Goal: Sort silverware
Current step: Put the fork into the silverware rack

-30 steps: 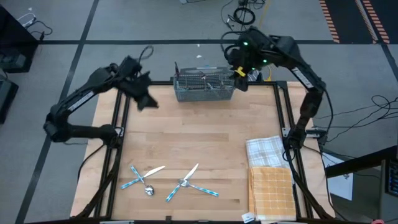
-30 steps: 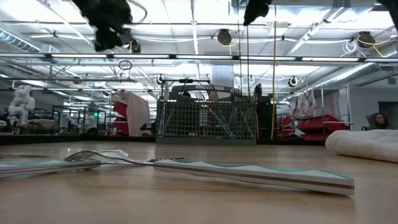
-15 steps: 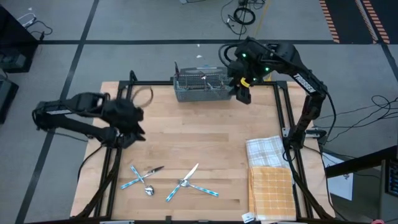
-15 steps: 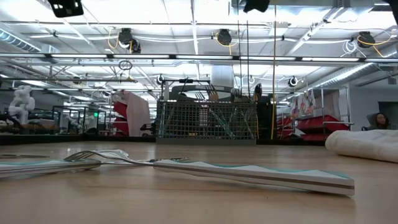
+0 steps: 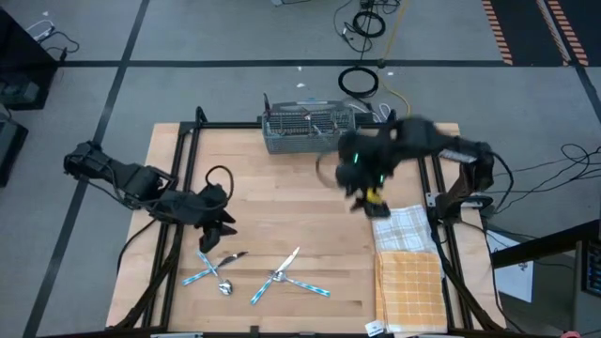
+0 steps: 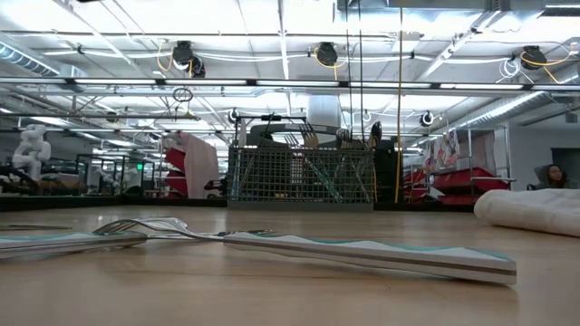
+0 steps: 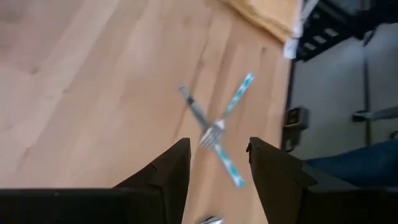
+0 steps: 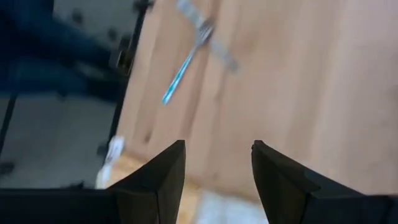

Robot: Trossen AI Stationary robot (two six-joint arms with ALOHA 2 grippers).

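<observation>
Silverware with shiny heads and teal handles lies flat on the wooden table in two crossed pairs: the left pair (image 5: 214, 266) and the right pair (image 5: 286, 277). The low view shows a fork (image 6: 154, 226) and a striped handle (image 6: 362, 254) up close. My left gripper (image 5: 218, 225) hovers open just beyond the left pair, and its wrist view looks past the open fingers (image 7: 217, 146) at a crossed fork and knife (image 7: 214, 130). My right gripper (image 5: 368, 199) is open over the table's right middle, and its wrist view (image 8: 217, 149) shows a crossed pair (image 8: 196, 43) farther off.
A grey wire-mesh caddy (image 5: 305, 131) (image 6: 299, 172) stands at the table's far edge. A white checked towel (image 5: 404, 225) and an orange towel (image 5: 408, 286) lie by the right edge, seen as a roll (image 6: 530, 208) in the low view. Bare wood lies between caddy and silverware.
My left gripper has swung from beside the caddy's left end toward the table's near edge, stopping over the left pair. My right gripper has left the caddy's right end and moved toward the near edge, over the table's right middle. The silverware has not moved.
</observation>
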